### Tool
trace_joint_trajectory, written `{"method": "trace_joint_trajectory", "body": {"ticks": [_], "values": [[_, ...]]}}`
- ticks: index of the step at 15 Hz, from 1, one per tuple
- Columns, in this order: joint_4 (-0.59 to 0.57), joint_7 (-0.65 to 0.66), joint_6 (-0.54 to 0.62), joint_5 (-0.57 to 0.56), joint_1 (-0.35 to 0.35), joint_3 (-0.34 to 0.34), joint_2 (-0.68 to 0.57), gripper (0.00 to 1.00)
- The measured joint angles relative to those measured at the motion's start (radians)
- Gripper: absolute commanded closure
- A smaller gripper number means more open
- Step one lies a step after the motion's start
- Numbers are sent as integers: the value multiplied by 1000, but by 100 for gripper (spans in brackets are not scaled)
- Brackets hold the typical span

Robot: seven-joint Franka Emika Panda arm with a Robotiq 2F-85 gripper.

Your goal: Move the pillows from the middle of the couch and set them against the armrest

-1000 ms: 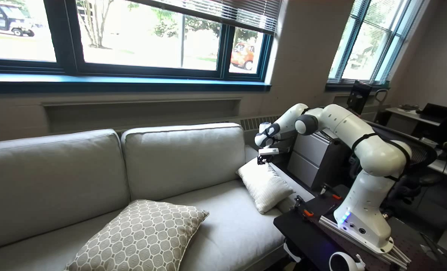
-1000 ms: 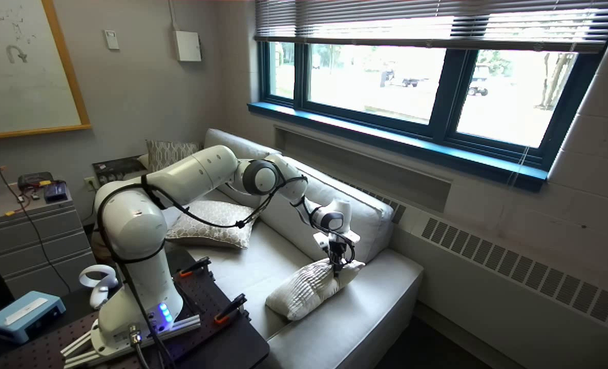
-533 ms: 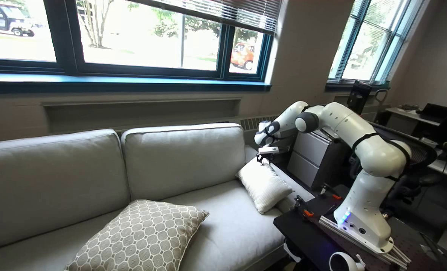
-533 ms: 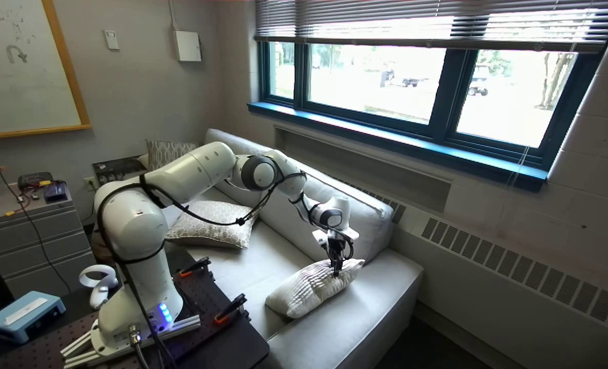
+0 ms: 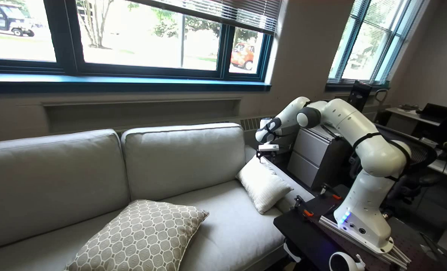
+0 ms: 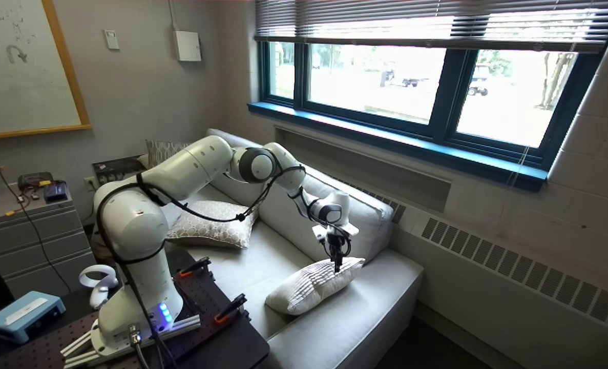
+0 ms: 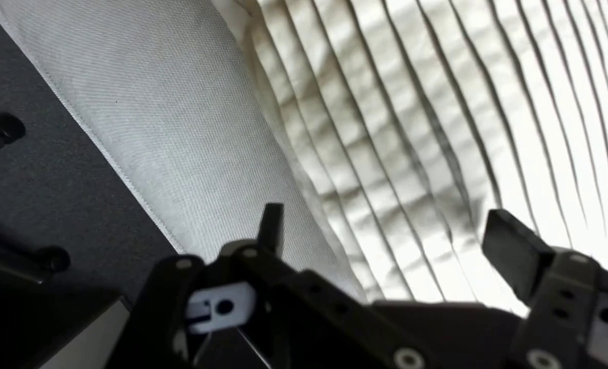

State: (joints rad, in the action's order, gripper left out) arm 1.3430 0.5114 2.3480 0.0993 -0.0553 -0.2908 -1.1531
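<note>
Slightly higher than a second ago, the gripper (image 7: 384, 218) hangs, jaws wide apart, over the white pillow (image 5: 265, 185), contact unclear. That pleated square leans on the padded armrest (image 6: 368, 297) at one edge of the couch (image 5: 227, 214). One lattice pillow (image 5: 144, 237) lies mid-couch before two smooth back cushions (image 5: 182, 162); a third pillow (image 6: 164, 151) stands at the opposite edge.

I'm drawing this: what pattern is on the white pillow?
The white pillow has narrow ridges side by side, like stripes. It shows best in the wrist view.
</note>
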Motion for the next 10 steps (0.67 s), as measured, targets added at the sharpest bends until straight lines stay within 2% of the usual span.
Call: {"method": "trace_joint_trajectory", "body": {"ticks": [6, 10], "values": [[151, 0, 130, 0, -36, 13, 150, 0], [219, -84, 213, 0, -49, 113, 249, 0]]}}
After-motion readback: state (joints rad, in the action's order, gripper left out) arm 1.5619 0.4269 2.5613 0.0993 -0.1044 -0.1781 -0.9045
